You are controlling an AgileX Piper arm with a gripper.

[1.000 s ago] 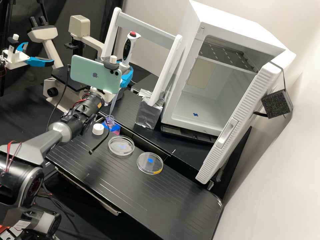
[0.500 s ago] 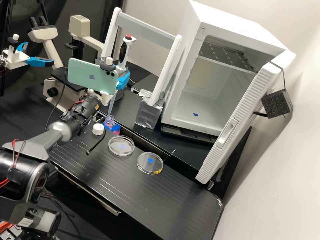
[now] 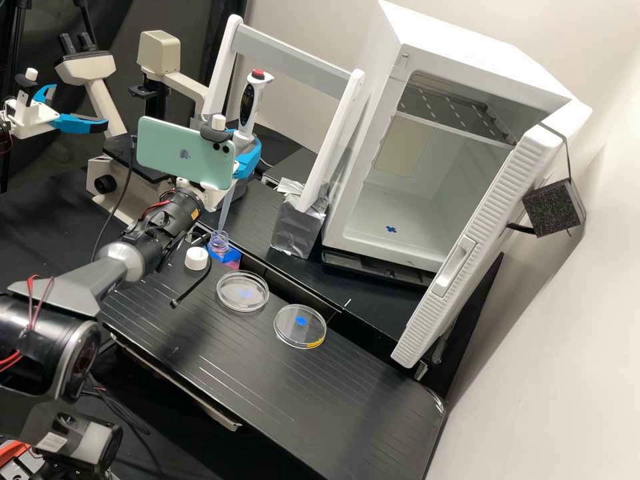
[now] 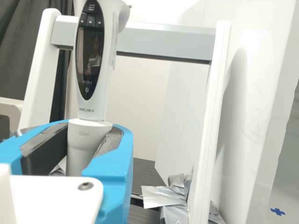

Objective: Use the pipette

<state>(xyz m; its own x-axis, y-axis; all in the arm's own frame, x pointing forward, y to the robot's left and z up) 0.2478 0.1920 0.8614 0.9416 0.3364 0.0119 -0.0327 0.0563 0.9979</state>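
Well, the arm (image 3: 93,281) stretches forward — end effector (image 3: 244,147) clasping the pipette (image 3: 251,107).

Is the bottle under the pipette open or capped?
Open: the bottle's clear neck has no cap on it, and a white cap lies beside it on the bench.

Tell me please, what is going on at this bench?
A robot arm holds a pipette nearly upright in its end effector, with the tip at the mouth of a small open bottle. A white cap and two round clear dishes sit nearby. I cannot tell if liquid is being drawn.
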